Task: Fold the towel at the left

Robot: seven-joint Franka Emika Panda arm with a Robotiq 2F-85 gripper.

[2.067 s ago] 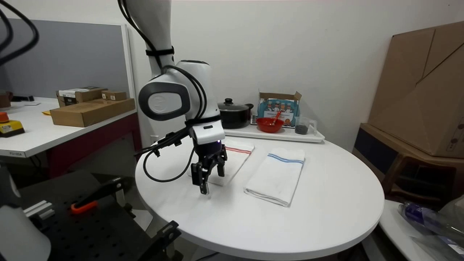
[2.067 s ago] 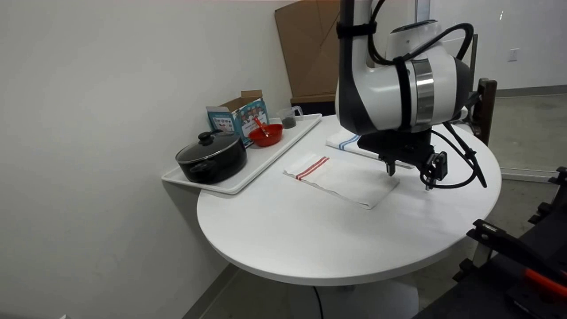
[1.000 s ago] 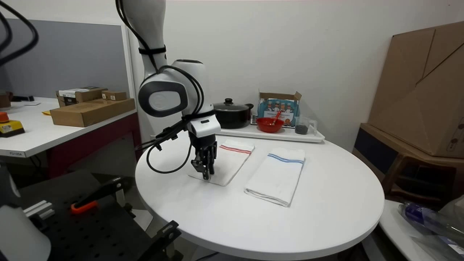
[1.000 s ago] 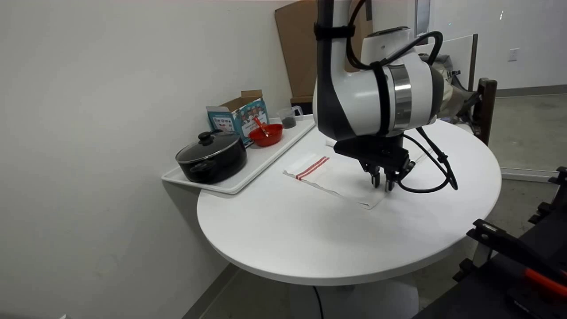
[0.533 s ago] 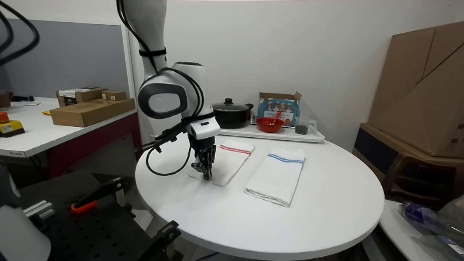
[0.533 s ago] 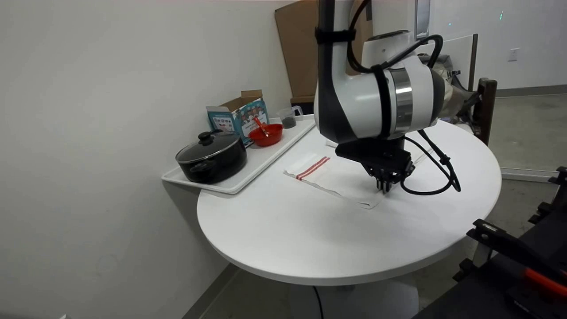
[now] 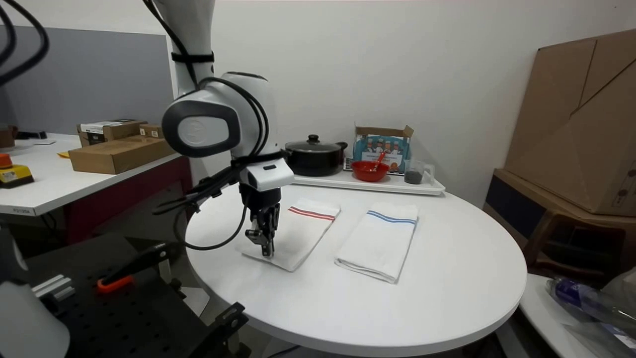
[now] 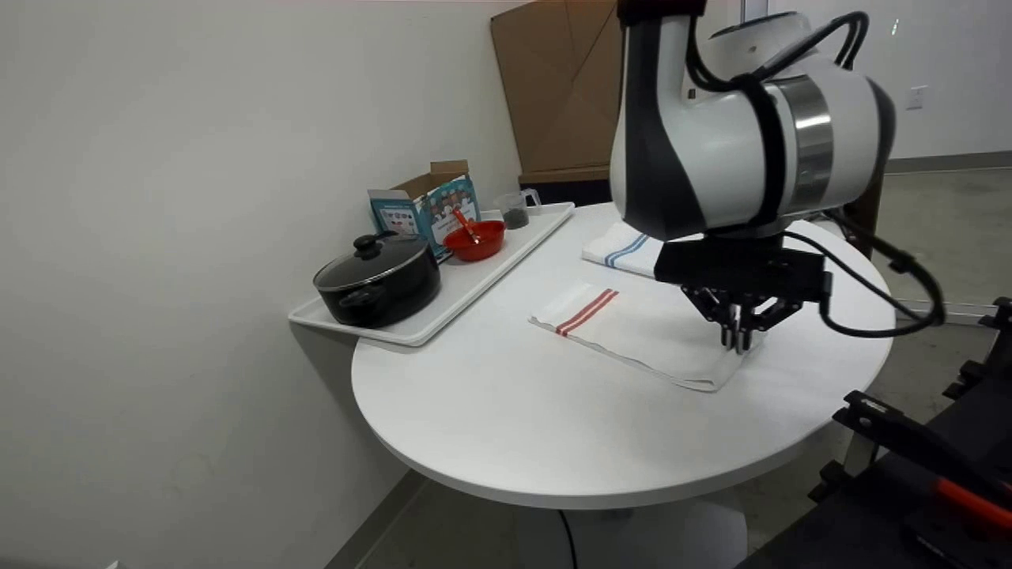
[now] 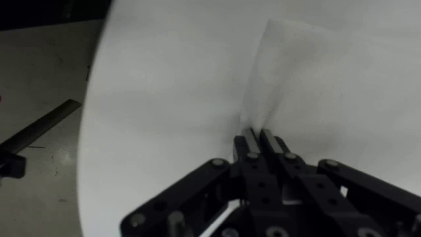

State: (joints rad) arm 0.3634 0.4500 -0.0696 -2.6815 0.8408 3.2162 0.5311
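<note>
Robot arm (image 7: 203, 130) and e-stop (image 7: 15, 172) suggest a lab.

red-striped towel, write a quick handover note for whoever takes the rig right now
Gripper: shut, pinching the red-striped towel at the edge opposite its red stripes.
Where: the towel lies mostly flat on the round white table, apart from the blue-striped towel beside it.
Done: edge gripped, not yet turned over.
Left: lift that edge, fold it over, probably toward the stripes, then let go.

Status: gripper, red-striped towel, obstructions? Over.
Black gripper: jaws shut on red-striped white rectangular cloth towel, near one edge. Towel mostly flat. Blue-striped white rectangular cloth towel: apart, likely not blocking.
</note>
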